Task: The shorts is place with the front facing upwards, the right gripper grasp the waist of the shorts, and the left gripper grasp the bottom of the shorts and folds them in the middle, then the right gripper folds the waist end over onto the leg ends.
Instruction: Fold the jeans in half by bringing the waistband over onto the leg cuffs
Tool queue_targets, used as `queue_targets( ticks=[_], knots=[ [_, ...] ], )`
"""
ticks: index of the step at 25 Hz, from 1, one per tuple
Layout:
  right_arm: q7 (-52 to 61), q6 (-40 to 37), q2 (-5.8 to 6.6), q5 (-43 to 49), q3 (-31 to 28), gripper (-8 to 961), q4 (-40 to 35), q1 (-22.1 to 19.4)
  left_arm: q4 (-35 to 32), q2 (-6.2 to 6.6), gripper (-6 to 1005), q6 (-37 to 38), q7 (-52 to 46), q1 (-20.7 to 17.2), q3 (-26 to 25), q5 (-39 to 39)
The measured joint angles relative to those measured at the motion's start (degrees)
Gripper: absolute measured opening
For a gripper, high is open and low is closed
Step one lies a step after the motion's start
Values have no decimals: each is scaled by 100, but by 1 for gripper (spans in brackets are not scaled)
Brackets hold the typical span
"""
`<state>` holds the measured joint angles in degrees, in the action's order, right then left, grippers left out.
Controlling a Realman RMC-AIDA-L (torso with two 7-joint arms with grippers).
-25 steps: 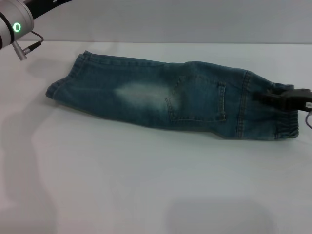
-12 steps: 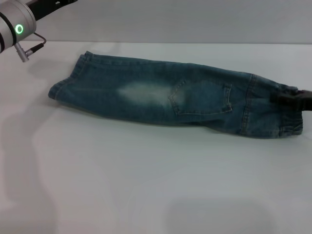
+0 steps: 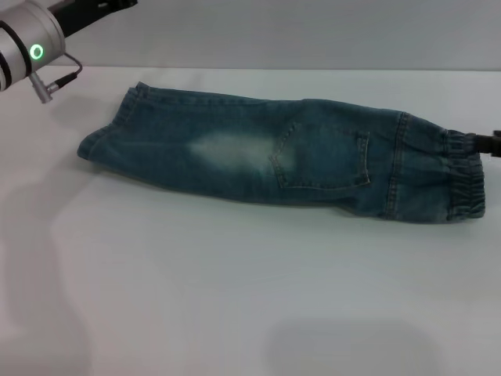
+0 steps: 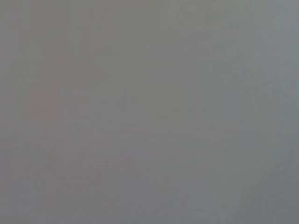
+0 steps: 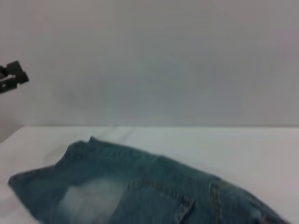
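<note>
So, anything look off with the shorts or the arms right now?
Nothing damaged. The shorts lie folded lengthwise, slightly skewed on the table. The right gripper sits at the waist by the frame edge; the left gripper is raised, away from the leg ends.

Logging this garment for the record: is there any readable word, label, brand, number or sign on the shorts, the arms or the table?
None: no readable text in any view.
The blue-green faded denim shorts show only stitching and a pocket, no tag or print.
The silver-white left arm with black bands bears only a lit green ring light, no lettering.
The left wrist view is blank grey.
</note>
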<state>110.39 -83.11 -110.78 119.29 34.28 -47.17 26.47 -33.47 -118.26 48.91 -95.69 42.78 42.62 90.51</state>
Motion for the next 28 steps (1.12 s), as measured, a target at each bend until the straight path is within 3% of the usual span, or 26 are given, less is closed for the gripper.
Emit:
queue_targets(
  ticks=[5,10,18,28],
  knots=[
    [990,-370,328,876,-8,571,-147,385,384,-14,845,514,1221,16,0,-885],
    [1458,-379,423,1692,25,571,-104,778,748,-13,846,872,2225,16,0,-1685],
    [1834,-132,435,2151,68,567,294,1200,851,-23,845,1029,2601,56,0,-1764],
    [1855,643,350,2267,84,567,871,1328,1211,-26,845,1114,2959,115,1,-2046]
  ],
)
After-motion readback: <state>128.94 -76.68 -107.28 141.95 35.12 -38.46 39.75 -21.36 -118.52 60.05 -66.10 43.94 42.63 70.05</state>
